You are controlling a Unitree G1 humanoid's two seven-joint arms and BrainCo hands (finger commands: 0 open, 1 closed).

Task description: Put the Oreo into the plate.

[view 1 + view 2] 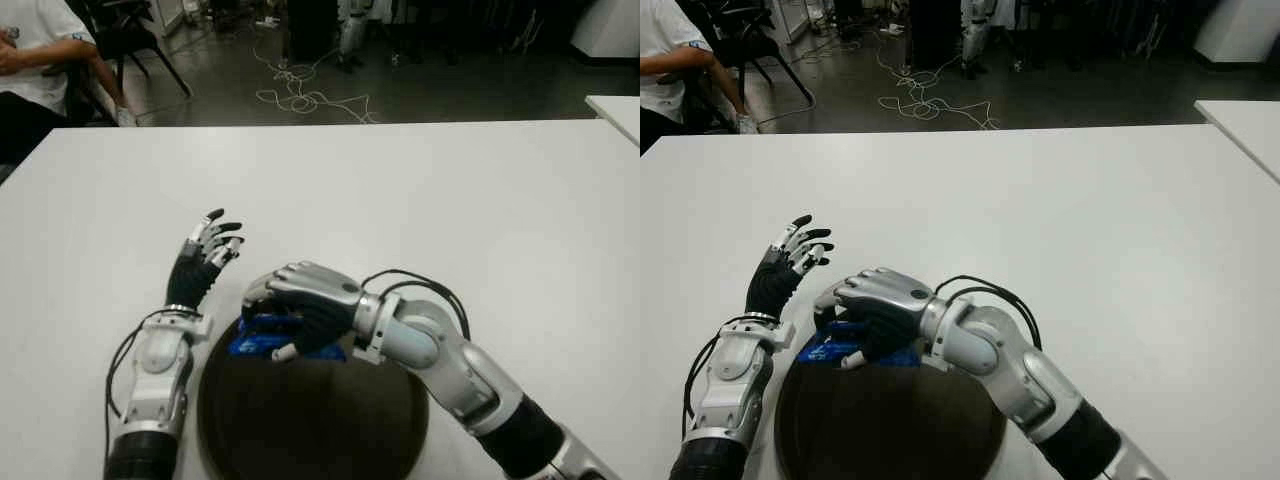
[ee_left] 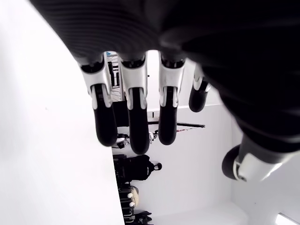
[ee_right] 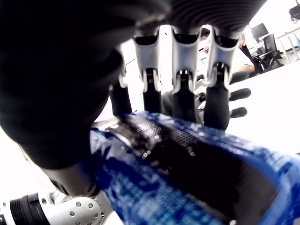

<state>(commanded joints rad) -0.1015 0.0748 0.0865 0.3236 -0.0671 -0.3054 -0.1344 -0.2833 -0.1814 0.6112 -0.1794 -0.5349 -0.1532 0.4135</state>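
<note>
A blue Oreo pack (image 1: 262, 339) is gripped in my right hand (image 1: 290, 312), just over the far rim of the dark round plate (image 1: 310, 420) at the table's near edge. In the right wrist view the fingers (image 3: 183, 93) curl over the blue pack (image 3: 187, 183) and the thumb presses its side. My left hand (image 1: 205, 255) shows to the left of the plate, fingers spread and pointing away, holding nothing. The left wrist view shows its fingers (image 2: 133, 117) straight with nothing between them.
The white table (image 1: 420, 200) stretches wide beyond the plate. A seated person (image 1: 35, 60) is at the far left, past the table's corner. Cables (image 1: 300, 95) lie on the floor behind. Another white table corner (image 1: 615, 110) shows at the far right.
</note>
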